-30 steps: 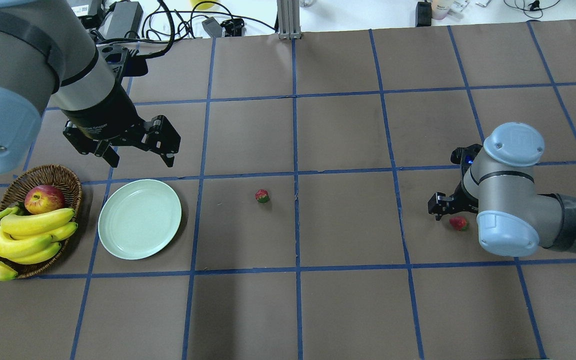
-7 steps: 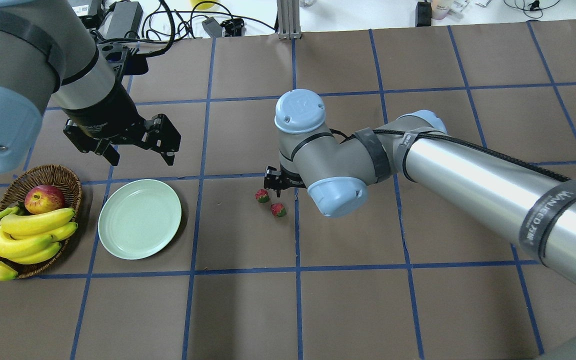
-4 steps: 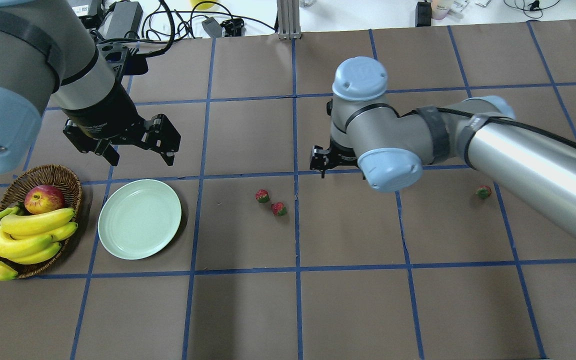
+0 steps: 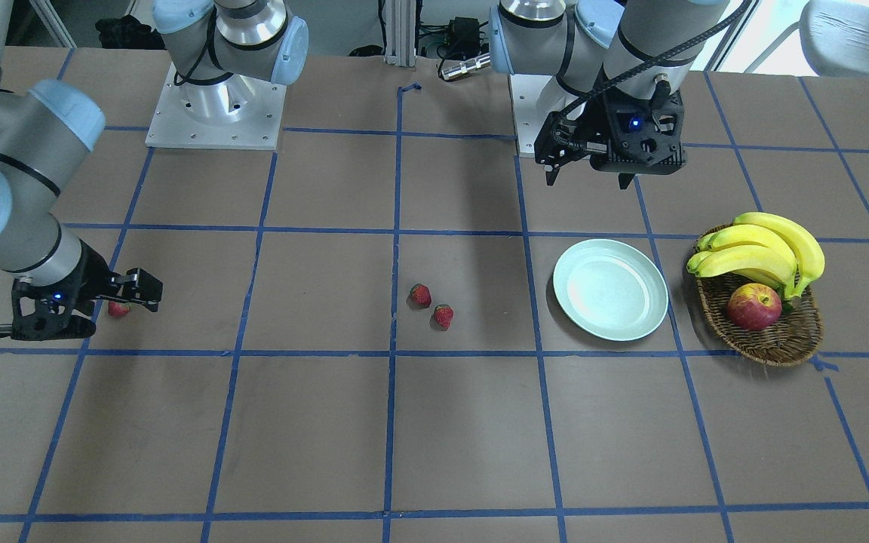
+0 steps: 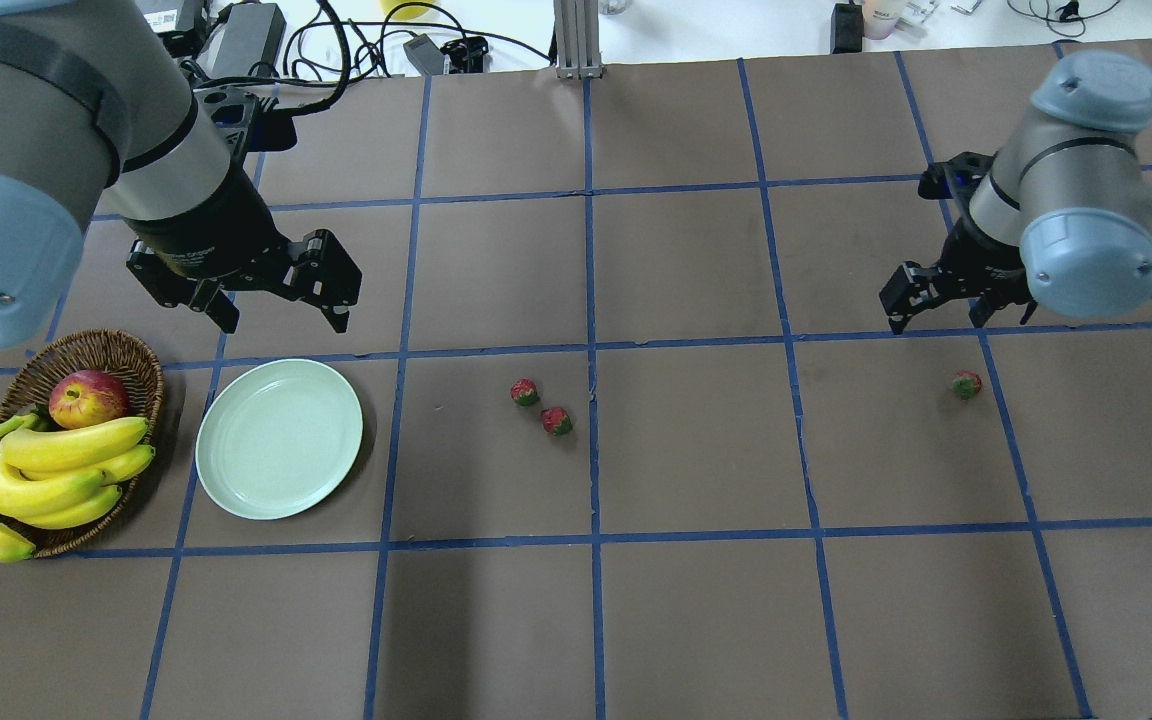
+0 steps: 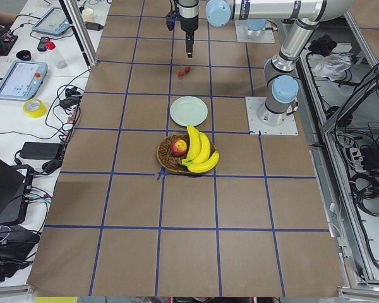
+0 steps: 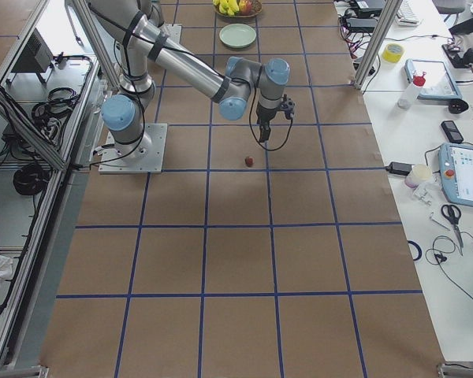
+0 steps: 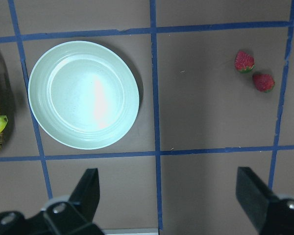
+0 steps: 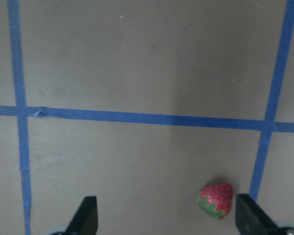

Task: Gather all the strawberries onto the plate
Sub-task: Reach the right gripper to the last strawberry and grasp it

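Observation:
Two strawberries [image 5: 525,392] [image 5: 557,421] lie side by side at the table's middle, and show in the left wrist view [image 8: 244,61] [image 8: 263,82]. A third strawberry [image 5: 966,384] lies alone on the right. The mint-green plate [image 5: 279,438] is bare, left of the pair. My left gripper [image 5: 281,322] hangs open and empty above the plate's far edge. My right gripper [image 5: 936,318] is open and empty, above and just beyond the third strawberry, which shows in its wrist view [image 9: 216,199] near one finger [image 9: 247,215].
A brown wicker basket [image 5: 86,350] with bananas [image 5: 56,470] and an apple [image 5: 88,397] stands left of the plate. Cables and power bricks [image 5: 246,35] lie along the far edge. Blue tape lines grid the brown table.
My right gripper carried a strawberry from the right to beside the middle one, let it go, then swung back right over the third strawberry. The left arm has not moved.

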Motion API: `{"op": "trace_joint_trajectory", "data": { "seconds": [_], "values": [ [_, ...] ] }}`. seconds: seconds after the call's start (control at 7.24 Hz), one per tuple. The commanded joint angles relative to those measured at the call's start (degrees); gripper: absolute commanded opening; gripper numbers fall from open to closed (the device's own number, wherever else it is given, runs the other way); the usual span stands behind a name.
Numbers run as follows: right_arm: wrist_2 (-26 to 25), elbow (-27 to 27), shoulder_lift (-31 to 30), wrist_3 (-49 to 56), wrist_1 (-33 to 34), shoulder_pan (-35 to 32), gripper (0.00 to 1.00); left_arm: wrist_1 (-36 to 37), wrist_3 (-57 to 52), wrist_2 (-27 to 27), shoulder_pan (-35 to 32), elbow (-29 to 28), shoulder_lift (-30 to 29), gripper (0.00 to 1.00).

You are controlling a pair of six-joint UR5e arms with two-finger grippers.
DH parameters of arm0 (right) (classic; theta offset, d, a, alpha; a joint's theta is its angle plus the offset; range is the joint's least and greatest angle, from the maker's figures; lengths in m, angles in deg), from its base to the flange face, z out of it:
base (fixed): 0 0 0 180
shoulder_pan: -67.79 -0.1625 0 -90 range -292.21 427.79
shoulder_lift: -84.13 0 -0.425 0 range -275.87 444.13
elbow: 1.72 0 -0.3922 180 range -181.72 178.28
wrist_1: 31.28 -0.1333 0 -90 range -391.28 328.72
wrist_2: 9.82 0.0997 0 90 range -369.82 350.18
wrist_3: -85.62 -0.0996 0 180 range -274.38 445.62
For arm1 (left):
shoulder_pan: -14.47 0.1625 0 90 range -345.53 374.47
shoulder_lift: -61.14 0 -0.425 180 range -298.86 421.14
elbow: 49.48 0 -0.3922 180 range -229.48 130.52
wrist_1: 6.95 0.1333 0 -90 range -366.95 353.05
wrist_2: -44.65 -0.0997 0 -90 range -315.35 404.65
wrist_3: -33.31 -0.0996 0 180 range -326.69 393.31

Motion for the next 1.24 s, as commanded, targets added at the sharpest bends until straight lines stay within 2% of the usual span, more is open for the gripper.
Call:
{"op": "trace_joint_trajectory", "data": {
  "seconds": [0.0,0.14,0.28,0.55,0.83,0.97,1.1],
  "values": [
    [-2.63,5.07,0.77,5.40,7.69,3.44,1.00,-0.06,-0.01,-0.10,0.00,0.07,-0.03,1.00],
    [-2.72,9.55,2.07,5.40,15.77,3.44,1.00,-0.06,-0.01,-0.01,0.00,0.07,-0.03,1.00],
    [-2.37,10.81,2.43,5.31,17.41,3.44,1.00,0.02,0.08,0.42,0.00,-0.02,-0.03,1.00],
    [-2.19,11.00,2.79,5.31,18.13,3.44,0.72,-0.06,-0.01,0.51,0.00,0.16,-0.12,1.00],
    [-2.97,11.17,2.79,5.75,17.87,3.44,0.25,0.02,-0.45,-0.01,0.00,0.42,-0.21,1.00],
    [-3.16,11.78,2.79,5.92,17.44,3.44,0.17,-0.06,-0.45,-0.01,0.00,0.51,-0.21,1.00],
    [-3.16,11.96,2.79,6.01,17.17,3.44,0.16,0.02,-0.45,-0.01,0.00,0.42,-0.21,1.00]
  ]
}}
